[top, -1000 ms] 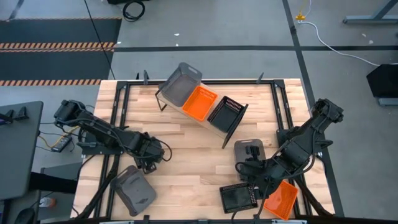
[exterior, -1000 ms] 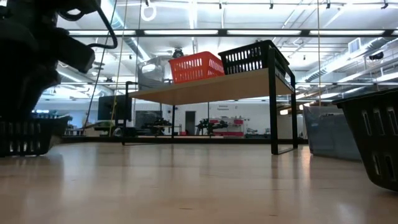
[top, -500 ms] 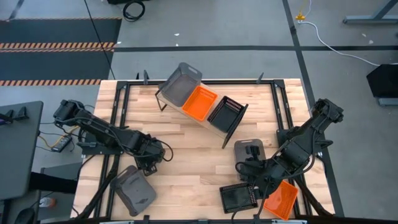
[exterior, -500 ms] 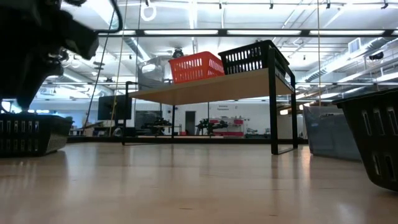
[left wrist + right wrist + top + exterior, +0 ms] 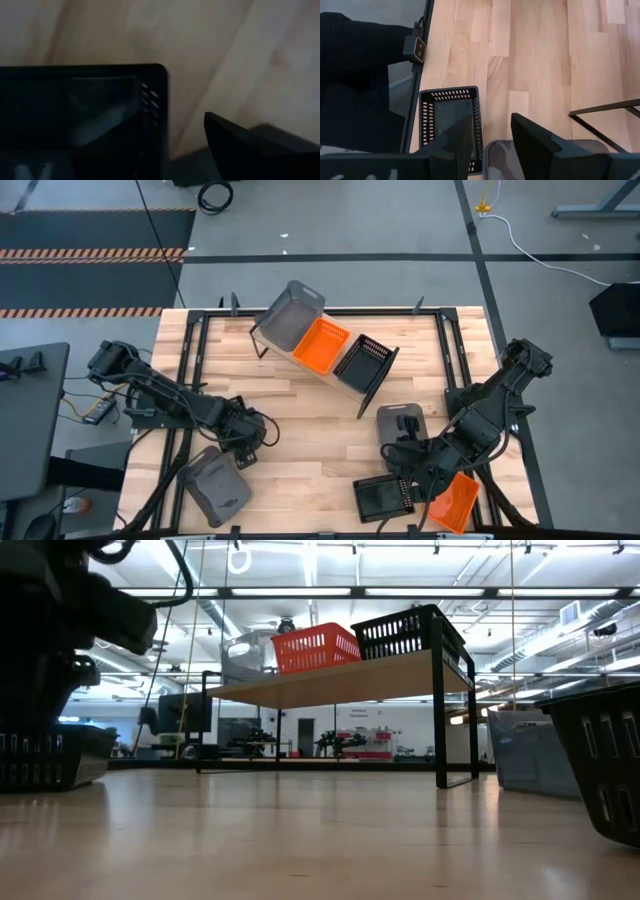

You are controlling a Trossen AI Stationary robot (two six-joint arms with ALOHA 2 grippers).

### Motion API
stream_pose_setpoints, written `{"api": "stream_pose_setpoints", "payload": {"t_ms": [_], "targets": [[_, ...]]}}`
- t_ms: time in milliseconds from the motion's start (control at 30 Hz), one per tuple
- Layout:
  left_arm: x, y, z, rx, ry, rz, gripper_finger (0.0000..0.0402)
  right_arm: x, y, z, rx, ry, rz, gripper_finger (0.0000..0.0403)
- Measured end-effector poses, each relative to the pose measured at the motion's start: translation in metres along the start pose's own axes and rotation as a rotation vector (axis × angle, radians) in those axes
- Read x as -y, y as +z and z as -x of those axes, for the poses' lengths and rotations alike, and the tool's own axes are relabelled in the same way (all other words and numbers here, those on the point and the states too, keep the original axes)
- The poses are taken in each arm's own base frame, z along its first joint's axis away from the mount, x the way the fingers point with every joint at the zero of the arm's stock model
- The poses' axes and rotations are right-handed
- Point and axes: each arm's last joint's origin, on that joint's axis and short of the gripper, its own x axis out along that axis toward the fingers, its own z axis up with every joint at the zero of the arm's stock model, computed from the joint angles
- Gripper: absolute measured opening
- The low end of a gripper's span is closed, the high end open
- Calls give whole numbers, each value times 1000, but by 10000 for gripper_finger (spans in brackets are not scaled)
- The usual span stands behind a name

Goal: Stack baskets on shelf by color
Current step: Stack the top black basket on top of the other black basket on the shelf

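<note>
Baskets-wise, the black basket (image 5: 382, 498) sits right under the right gripper (image 5: 400, 470), fingers spread and empty, while the left gripper (image 5: 243, 442) hovers by a grey basket (image 5: 215, 485), grip unclear.

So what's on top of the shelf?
Three baskets in a row on the shelf: grey, orange, black. They hide most of the plank; nothing shows inside them.
</note>
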Motion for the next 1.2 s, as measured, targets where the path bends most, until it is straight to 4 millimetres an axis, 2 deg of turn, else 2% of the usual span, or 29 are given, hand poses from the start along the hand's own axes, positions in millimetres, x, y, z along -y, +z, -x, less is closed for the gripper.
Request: {"api": "stream_pose_setpoints", "payload": {"t_ms": [200,300,467,533,733,933,1100,1200], "targets": [[-10,-9,-11,-16,63,-31,189,1,1,0,20,-28,8,141],[-5,-17,-13,-24,47,-218,145,1,1,0,22,-30,10,141],[13,-29,-14,-8,-58,-616,39,1,1,0,22,-30,16,141],[19,-33,-14,2,-80,-716,14,1,1,0,22,-30,21,141],[36,-36,-4,57,-133,-858,14,4,3,-1,23,-38,32,141],[67,-22,34,218,-153,-1035,10,10,8,-3,72,-97,0,141],[78,-8,62,320,-100,-1082,10,24,29,-7,228,-165,-140,141],[75,-3,66,306,-75,-1066,10,37,47,-10,296,-135,-179,141]]}}
